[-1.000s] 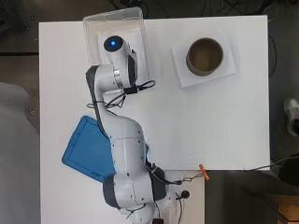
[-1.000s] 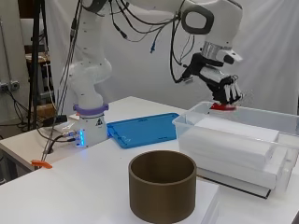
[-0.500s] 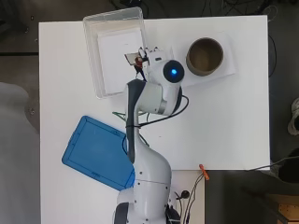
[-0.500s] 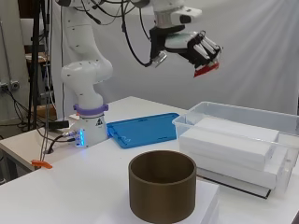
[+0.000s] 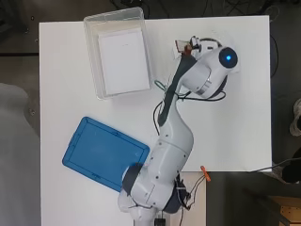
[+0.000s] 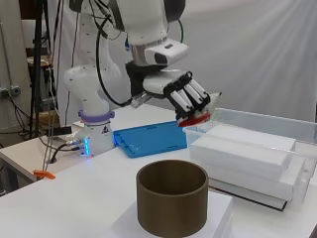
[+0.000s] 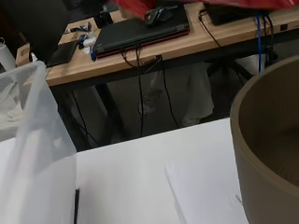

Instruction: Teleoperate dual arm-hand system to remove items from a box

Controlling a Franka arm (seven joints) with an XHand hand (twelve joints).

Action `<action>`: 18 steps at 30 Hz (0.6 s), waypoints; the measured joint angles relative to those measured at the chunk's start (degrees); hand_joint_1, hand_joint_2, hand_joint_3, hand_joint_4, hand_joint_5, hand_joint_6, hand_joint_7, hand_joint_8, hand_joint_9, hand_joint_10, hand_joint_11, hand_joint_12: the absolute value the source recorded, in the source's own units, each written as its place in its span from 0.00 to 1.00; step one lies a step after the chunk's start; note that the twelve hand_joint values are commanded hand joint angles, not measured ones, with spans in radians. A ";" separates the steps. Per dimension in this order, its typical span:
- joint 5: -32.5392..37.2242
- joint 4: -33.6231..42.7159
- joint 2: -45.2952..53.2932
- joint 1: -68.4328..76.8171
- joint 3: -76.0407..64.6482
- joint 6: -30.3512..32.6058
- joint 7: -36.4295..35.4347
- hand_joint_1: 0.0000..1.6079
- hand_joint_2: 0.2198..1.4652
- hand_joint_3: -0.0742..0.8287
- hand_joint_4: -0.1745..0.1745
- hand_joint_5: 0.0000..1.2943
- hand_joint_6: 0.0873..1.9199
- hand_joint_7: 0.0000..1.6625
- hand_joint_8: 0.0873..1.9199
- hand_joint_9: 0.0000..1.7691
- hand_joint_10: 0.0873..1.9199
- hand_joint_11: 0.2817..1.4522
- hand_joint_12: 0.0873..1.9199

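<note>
Carrying red item [image 6: 195,118] | robot hand [image 6: 185,96] curled round it, apparently | moved boxward-to-cylinder [image 6: 172,202], higher

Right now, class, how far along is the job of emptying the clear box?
Done: a red item is out of the clear box. In hand: the hand holds it in the air near the brown cylinder. Left: setting it down; white blocks remain in the box.
</note>
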 joint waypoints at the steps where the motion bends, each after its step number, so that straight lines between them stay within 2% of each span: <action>1: 1.14 2.06 2.78 -1.38 0.42 -0.74 -1.64 0.68 0.89 0.09 0.15 0.47 0.72 0.42 0.96 0.56 1.00 0.34 0.90; 2: 2.04 4.52 5.65 -2.86 0.89 -1.53 -2.71 0.70 0.89 0.08 0.07 0.46 0.71 0.41 0.95 0.56 1.00 0.34 0.90; 3: 2.88 7.19 8.38 -4.30 1.29 -2.18 -2.99 0.71 0.89 0.09 0.07 0.45 0.72 0.41 0.94 0.55 1.00 0.34 0.89; 7: 6.34 16.09 15.71 -8.70 1.94 -3.65 -1.61 0.70 0.91 0.09 0.18 0.42 0.77 0.40 0.93 0.55 1.00 0.36 0.89; 11: 7.59 13.58 16.82 -10.21 1.60 -4.10 -1.91 0.67 0.93 0.11 0.31 0.39 0.82 0.37 0.96 0.53 1.00 0.36 0.90; 12: 8.23 12.18 16.67 -10.54 1.53 -4.76 -1.85 0.74 0.91 0.11 0.22 0.39 0.83 0.36 0.96 0.51 1.00 0.30 0.88; 13: 9.15 9.99 15.96 -10.89 1.46 -5.60 -1.71 0.51 0.75 0.09 0.34 0.25 0.51 0.23 0.65 0.36 0.73 0.20 0.64; 14: 9.55 8.46 15.40 -11.08 1.47 -5.90 -1.57 0.29 0.58 0.07 0.46 0.14 0.26 0.13 0.35 0.21 0.45 0.13 0.38; 15: 9.50 7.37 15.06 -11.10 1.66 -6.23 -1.06 0.15 0.48 0.07 0.50 0.07 0.11 0.06 0.16 0.12 0.25 0.10 0.20; 16: 8.56 6.97 15.00 -10.90 2.16 -6.40 0.00 0.07 0.44 0.07 0.52 0.03 0.03 0.03 0.05 0.08 0.12 0.10 0.08; 17: 6.69 7.02 14.95 -10.70 2.65 -6.25 1.23 0.03 0.43 0.08 0.54 0.02 0.00 0.01 0.00 0.08 0.06 0.11 0.02; 18: 4.16 7.28 14.70 -10.53 3.11 -5.92 2.33 0.02 0.43 0.08 0.56 0.01 0.00 0.01 0.00 0.09 0.02 0.12 0.00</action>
